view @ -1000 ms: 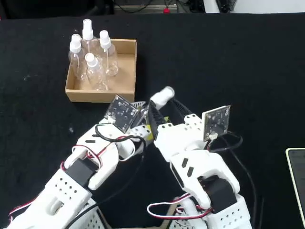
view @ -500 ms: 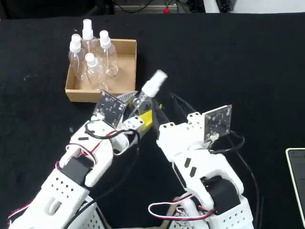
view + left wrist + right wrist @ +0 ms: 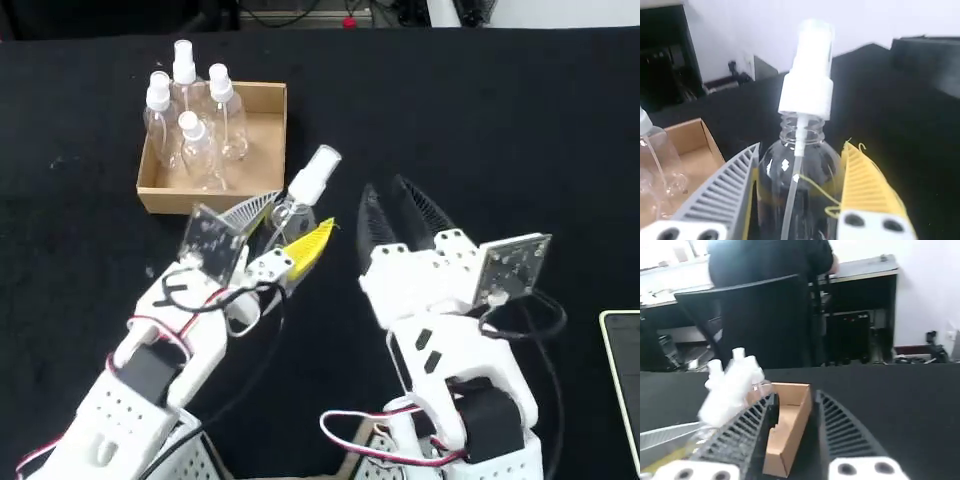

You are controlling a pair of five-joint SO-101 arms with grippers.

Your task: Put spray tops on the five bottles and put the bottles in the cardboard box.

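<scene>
The left hand (image 3: 298,213) is clamped on a clear bottle (image 3: 800,185), with its grey jaw on one side of the body and its yellow jaw on the other. The bottle's neck and white spray top (image 3: 807,85) stick out past the jaw tips, and the bottle leans away from the hand. Beside it, apart from the bottle, the right hand (image 3: 385,190) has its black jaws slightly parted and nothing between them. Just beyond the left hand's jaw tips, the cardboard box (image 3: 200,200) sits on the black table (image 3: 500,120), its near corner close to the held spray top. Inside the box, toward its far side from the hand, four bottles (image 3: 190,120) with white tops stand upright close together.
</scene>
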